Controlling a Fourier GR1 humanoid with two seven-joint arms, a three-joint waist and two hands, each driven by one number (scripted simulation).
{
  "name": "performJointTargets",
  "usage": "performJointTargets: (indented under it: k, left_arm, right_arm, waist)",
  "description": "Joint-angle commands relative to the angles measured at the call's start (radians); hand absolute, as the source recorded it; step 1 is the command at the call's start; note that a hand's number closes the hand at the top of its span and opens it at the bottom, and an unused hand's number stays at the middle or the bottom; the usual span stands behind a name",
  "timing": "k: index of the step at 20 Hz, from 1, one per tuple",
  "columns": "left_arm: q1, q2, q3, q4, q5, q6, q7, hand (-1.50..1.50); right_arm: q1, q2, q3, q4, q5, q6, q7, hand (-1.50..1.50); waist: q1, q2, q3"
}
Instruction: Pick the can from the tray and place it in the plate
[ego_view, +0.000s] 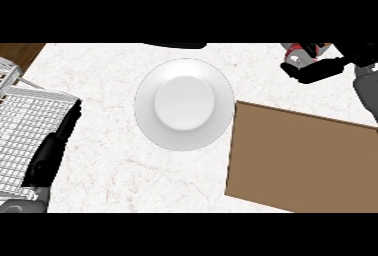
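Observation:
The white round plate (184, 103) lies on the marble counter's middle, with nothing on it. To its right sits the flat brown tray (303, 160), bare on top. A red and white can (297, 54) shows at the upper right, above the tray's far corner and to the right of the plate. My right hand (322, 70) is curled round it, hiding most of it. Along the left edge my left hand (48, 152) rests with straight fingers beside the wire rack, holding nothing.
A white wire dish rack (22, 130) fills the left edge. Dark wood (18, 52) shows past the counter's top left corner. A dark shape (177, 45) sits at the counter's far edge behind the plate. Bare marble (125, 175) lies in front of the plate.

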Motion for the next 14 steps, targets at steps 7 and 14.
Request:
performJointTargets:
  k: [7, 14]
  left_arm:
    - [0.024, 0.014, 0.057, 0.040, 0.010, 0.004, -0.002, 0.00]
    - [0.076, -0.018, 0.049, -0.010, -0.025, 0.042, 0.016, 0.00]
  right_arm:
    - [-0.243, 0.188, 0.013, 0.316, -0.022, 0.134, -0.327, 1.50]
    - [-0.382, 0.382, 0.015, 0.452, 0.015, 0.121, -0.278, 1.50]
  waist:
    - [-0.075, -0.030, -0.005]
    - [-0.105, -0.042, -0.006]
